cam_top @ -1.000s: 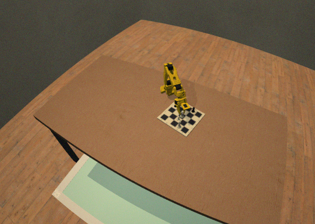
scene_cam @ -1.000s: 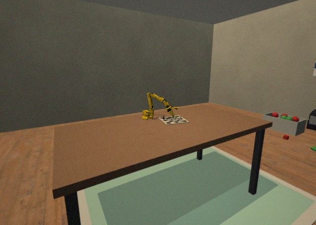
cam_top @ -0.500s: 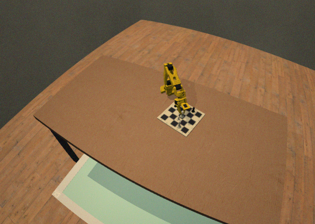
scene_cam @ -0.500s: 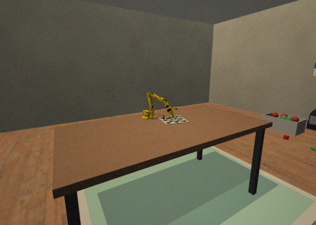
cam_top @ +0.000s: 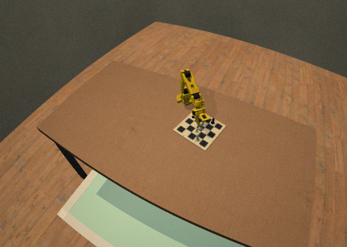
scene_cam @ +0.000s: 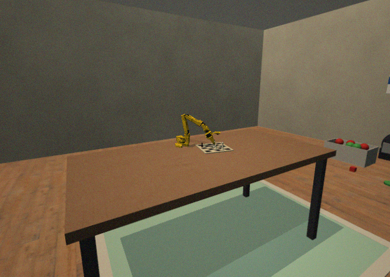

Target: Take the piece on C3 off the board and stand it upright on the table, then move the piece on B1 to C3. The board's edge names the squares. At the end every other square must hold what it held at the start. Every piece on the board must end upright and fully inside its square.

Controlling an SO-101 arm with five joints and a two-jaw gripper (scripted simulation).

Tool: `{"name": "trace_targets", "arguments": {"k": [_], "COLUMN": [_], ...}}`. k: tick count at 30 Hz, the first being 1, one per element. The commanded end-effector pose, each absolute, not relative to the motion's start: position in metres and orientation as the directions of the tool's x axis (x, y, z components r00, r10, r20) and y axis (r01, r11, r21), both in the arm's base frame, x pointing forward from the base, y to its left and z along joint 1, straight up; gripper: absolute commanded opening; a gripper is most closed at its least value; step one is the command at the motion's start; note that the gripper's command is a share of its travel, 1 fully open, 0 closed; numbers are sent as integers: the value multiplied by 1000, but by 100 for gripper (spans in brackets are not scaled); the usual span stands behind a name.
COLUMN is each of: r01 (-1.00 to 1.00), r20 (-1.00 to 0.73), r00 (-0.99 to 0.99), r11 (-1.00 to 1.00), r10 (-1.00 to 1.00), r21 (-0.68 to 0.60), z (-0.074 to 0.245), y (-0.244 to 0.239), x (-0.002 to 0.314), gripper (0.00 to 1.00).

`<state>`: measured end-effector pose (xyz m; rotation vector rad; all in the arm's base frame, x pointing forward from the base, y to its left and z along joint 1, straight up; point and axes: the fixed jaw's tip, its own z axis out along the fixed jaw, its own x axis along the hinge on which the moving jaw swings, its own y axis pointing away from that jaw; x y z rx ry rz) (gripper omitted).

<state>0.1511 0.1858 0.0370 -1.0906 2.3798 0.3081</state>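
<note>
The small chessboard (cam_top: 199, 131) lies on the brown table in front of the yellow arm; it also shows in the exterior view (scene_cam: 214, 148). My gripper (cam_top: 200, 125) points down over the middle of the board and is shut on a small light piece (cam_top: 200, 128), low over its square. In the exterior view the gripper (scene_cam: 214, 143) is down at the board. Another light piece (cam_top: 198, 138) stands nearer the board's front edge. A black piece (cam_top: 212, 120) stands at the right back edge. Another black piece (cam_top: 192, 116) is partly hidden beside the arm. The square names are too small to read.
The arm's base (cam_top: 182, 97) stands on the table just behind the board. A grey bin with red and green balls (scene_cam: 351, 149) sits on the floor far to the right. A green rug (scene_cam: 239, 230) lies under the table.
</note>
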Motion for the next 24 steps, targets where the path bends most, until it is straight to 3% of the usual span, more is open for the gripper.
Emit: {"name": "trace_targets", "arguments": {"k": [1, 24], "r01": [-751, -751], "r20": [-522, -522], "r00": [-562, -562], "r11": [660, 661], "r10": [-642, -642], "r21": [-2, -5], "z": [36, 44], "y": [185, 184], "x": [153, 154], "gripper": [0, 0]}}
